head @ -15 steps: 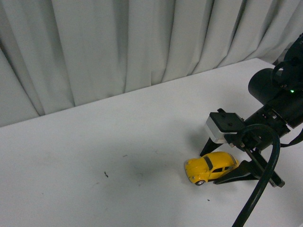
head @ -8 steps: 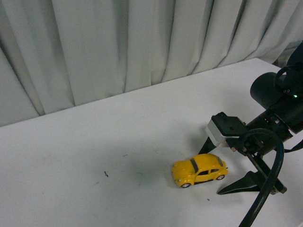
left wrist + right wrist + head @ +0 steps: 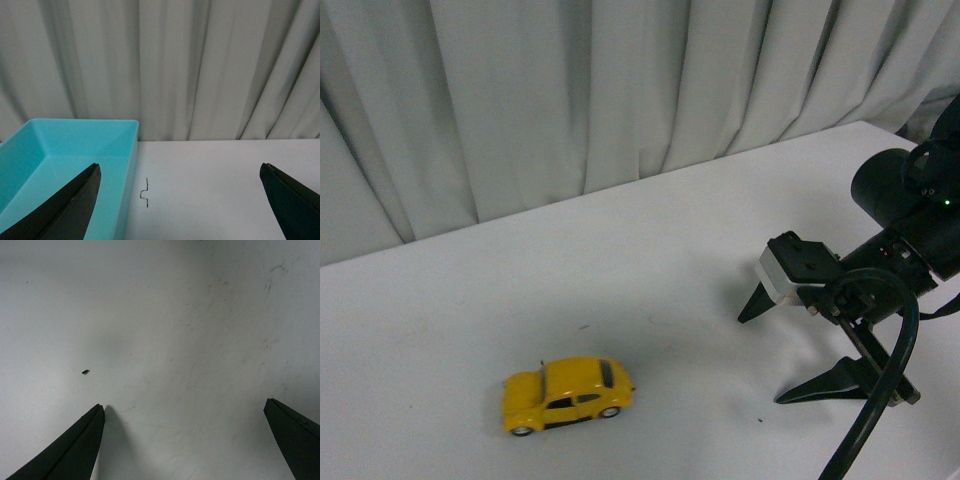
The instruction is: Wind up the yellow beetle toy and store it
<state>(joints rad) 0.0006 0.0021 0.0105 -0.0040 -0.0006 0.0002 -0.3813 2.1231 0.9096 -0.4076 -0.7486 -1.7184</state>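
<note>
The yellow beetle toy (image 3: 567,394) stands on its wheels on the white table (image 3: 650,270), at the front left of middle. It is far to the left of my right gripper (image 3: 765,357). That gripper hovers low over the table at the right, open, with nothing between its fingers. The right wrist view shows only bare table between the right gripper's (image 3: 184,405) spread tips. My left gripper (image 3: 179,170) is open too and holds nothing. The beetle is out of both wrist views, and the left arm is out of the front view.
A turquoise bin (image 3: 55,150) stands beside the left gripper, against the grey curtain (image 3: 620,90) that runs along the table's far edge. A small bent dark mark (image 3: 145,192) lies next to the bin. A dark speck (image 3: 85,372) sits on the table.
The beetle has rolled out from between the right gripper's fingers and far to the left across the table. The right gripper has opened wider and stayed in place.
</note>
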